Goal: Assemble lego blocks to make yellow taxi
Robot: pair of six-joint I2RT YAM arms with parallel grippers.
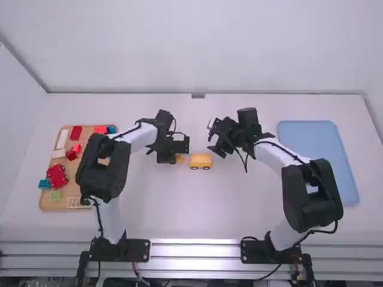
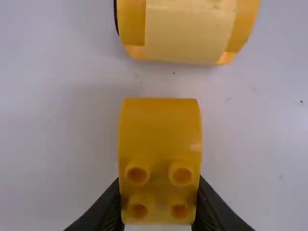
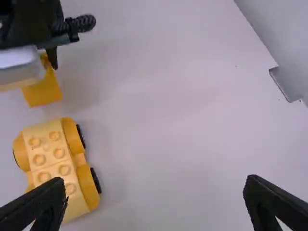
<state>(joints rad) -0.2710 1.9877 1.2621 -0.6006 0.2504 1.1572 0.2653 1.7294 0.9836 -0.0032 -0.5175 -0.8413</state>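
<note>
A yellow block [image 1: 180, 159] is found pinched by the left gripper [image 1: 178, 158], just left of the wheeled yellow base [image 1: 200, 162]; its four studs are seen in the left wrist view. The base's own studs are recorded in the right wrist view, and the right gripper [image 1: 213, 137], to its far right, is found spread wide.

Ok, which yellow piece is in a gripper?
The smaller block with four studs, clamped in the left gripper; the wheeled base sits on the table.
</note>
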